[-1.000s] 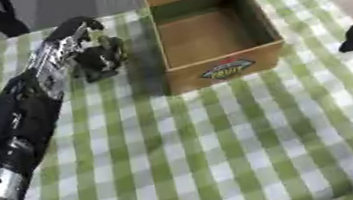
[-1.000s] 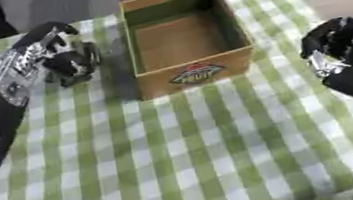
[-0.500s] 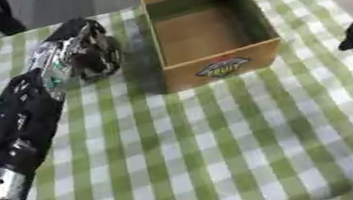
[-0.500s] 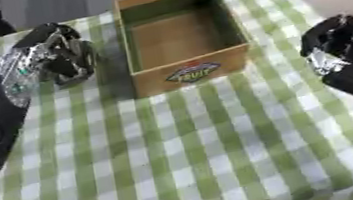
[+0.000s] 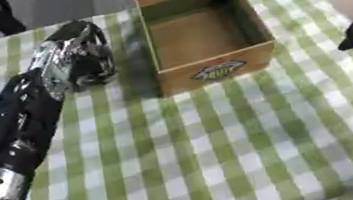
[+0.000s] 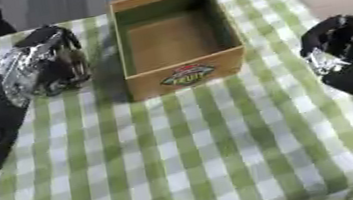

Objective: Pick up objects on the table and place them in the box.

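**Left hand curled at the far-left of the table, box open beside it**

A table covered with a green-and-white checked cloth (image 5: 224,155) carries an open brown cardboard box (image 6: 175,41) with a diamond-shaped fruit label on its near wall. The box stands toward the far edge of the table, about midway across, and its brown floor shows nothing lying in it.

The robot's left hand (image 5: 75,52), black with silver parts, lies just left of the box near the far-left corner of the table, its forearm running back toward the near-left corner. Its fingers are bent downward and drawn together over something dark underneath (the pictures do not let me tell what that is, nor whether the fingers actually close on it). The hand is beside the box, not over it, with a strip of cloth between them.

The robot's right hand (image 6: 345,52) sits at the right edge of the table, well apart from the box. Its fingers are curled inward toward the palm, and nothing shows between them.
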### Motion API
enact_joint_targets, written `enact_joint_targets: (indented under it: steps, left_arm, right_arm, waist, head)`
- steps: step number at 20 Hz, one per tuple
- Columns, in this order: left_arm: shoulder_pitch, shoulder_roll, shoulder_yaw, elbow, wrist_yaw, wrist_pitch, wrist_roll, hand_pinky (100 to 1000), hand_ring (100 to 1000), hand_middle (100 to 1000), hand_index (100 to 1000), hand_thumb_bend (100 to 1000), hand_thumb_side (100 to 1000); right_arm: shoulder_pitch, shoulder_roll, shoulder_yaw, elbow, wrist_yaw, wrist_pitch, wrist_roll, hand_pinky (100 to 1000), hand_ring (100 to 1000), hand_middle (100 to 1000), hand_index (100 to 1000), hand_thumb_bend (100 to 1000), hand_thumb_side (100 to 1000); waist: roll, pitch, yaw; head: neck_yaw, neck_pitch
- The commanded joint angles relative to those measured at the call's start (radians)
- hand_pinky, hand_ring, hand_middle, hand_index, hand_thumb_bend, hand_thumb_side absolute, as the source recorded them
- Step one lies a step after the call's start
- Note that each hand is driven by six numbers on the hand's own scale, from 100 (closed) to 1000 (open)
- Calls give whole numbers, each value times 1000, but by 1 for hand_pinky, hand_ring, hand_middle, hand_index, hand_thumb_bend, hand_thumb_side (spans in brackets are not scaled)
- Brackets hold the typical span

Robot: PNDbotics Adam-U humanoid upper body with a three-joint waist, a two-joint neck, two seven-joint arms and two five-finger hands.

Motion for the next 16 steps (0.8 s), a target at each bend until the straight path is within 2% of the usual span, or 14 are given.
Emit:
enact_joint_targets:
  steps: [1,6,8,9,12,14,15,16]
  left_arm:
    - [-4,16,-6,-7,-22,2,-13,431,367,384,596,604,100]
    - [-3,16,-4,-21,-7,11,12,348,251,272,490,502,100]
    - [-3,15,-4,-27,8,15,27,310,190,214,436,423,100]
    - [-3,15,-5,-30,17,16,33,282,147,172,396,422,100]
    - [-3,16,-9,-41,36,20,45,252,108,136,363,416,100]
    - [-4,17,-10,-48,49,23,47,245,101,127,352,338,131]
    - [-4,17,-11,-52,55,25,48,245,101,127,352,338,131]
    - [-5,18,-12,-56,60,26,49,237,100,118,340,273,148]
  right_arm:
    - [-9,-19,-7,-8,8,-3,0,572,520,514,581,165,181]
    - [-9,-18,-8,-8,8,-2,0,572,520,514,581,163,180]
    - [-8,-17,-8,-7,7,-3,0,572,520,514,581,161,180]
    - [-8,-17,-8,-7,7,-3,0,572,520,514,582,155,180]
    - [-7,-17,-9,-6,7,-2,-2,572,520,514,581,154,180]
    - [-6,-17,-10,-6,7,-2,-3,572,520,514,581,153,179]
    - [-6,-16,-10,-5,7,-2,-3,572,520,514,581,153,179]
    - [-6,-16,-10,-5,7,-2,-3,572,520,514,581,153,178]
  waist:
    - [-8,-18,3]
    - [-10,-21,6]
    - [-12,-23,8]
    - [-12,-23,8]
    - [-15,-27,9]
    - [-16,-29,10]
    - [-16,-29,10]
    - [-17,-30,11]
  head:
    - [-1,-3]
    - [-1,-1]
    - [-1,-1]
    - [-1,-1]
    - [-3,0]
    - [-3,1]
    - [-3,1]
    - [-4,1]
